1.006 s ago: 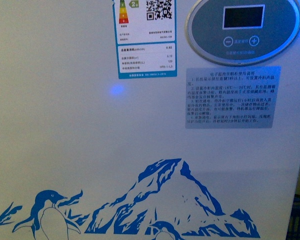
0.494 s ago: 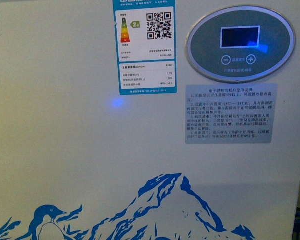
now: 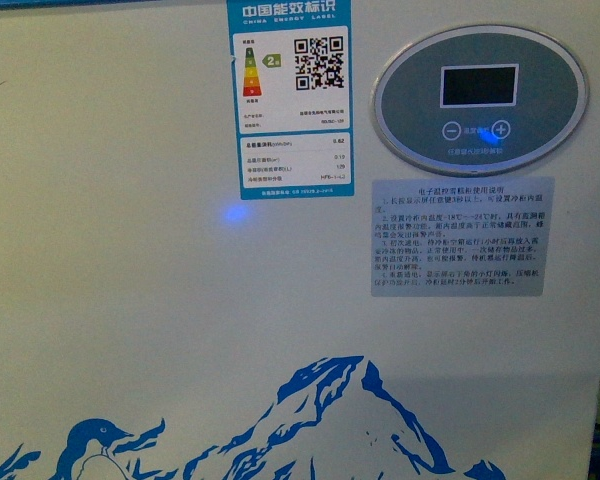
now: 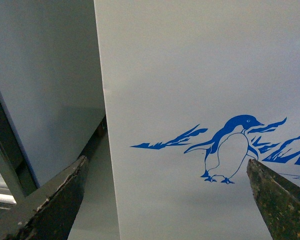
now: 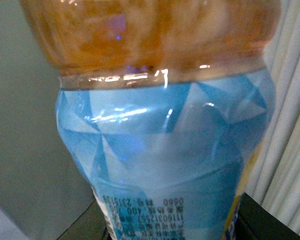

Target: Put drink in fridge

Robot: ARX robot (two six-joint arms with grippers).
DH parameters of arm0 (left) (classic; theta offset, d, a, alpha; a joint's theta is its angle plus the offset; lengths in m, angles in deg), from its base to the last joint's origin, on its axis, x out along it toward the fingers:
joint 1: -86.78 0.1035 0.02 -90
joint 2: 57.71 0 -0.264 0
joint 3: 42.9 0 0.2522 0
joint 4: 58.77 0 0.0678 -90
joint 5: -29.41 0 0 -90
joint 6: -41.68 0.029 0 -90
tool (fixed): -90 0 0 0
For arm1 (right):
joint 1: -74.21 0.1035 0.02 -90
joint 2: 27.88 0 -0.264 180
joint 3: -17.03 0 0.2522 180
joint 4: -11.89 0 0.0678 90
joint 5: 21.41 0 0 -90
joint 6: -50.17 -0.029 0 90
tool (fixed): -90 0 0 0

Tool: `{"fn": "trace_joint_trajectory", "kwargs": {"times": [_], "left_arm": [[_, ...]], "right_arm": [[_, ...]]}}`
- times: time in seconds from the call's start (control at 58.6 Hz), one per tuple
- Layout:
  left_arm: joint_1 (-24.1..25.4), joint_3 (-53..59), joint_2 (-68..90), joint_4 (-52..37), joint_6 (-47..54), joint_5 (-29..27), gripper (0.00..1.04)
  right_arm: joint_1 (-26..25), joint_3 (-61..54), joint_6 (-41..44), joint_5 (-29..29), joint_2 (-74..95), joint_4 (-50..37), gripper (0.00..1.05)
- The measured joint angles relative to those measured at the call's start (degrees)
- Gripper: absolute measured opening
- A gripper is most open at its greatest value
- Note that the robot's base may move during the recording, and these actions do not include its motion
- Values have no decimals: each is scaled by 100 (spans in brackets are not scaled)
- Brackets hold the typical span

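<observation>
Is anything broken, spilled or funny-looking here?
Nothing much. The fridge front looks clean and its stickers sit straight. The drink fills the right wrist view, with no leak showing. The only oddity is a small blue glow on the fridge's white front, probably just a light spot.

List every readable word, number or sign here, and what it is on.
"中国能效标识" and "CHINA ENERGY LABEL": energy label on the fridge.
"2": that label's green arrow.
"−" and "+": oval display.
Text on the grey instruction sticker: too small to read.
Print on the drink: upside down, only partly readable, including "400".
</observation>
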Motion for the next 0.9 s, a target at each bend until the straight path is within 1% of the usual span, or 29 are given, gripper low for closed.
{"fn": "trace_joint_trajectory", "kwargs": {"times": [0.051,0.136,0.341,0.426,0.904], "left_arm": [[0,0,0,0,0,0,97],[0,0,0,0,0,0,97],[0,0,0,0,0,0,97],[0,0,0,0,0,0,97],[0,0,0,0,-2,0,97]], "right_arm": [[114,-46,37,-166,-103,2,38],[468,-131,203,-557,-326,-70,38],[916,-208,328,-957,-612,-61,38],[1097,-315,319,-1156,-804,118,38],[1147,-476,317,-1204,-868,190,38]]}}
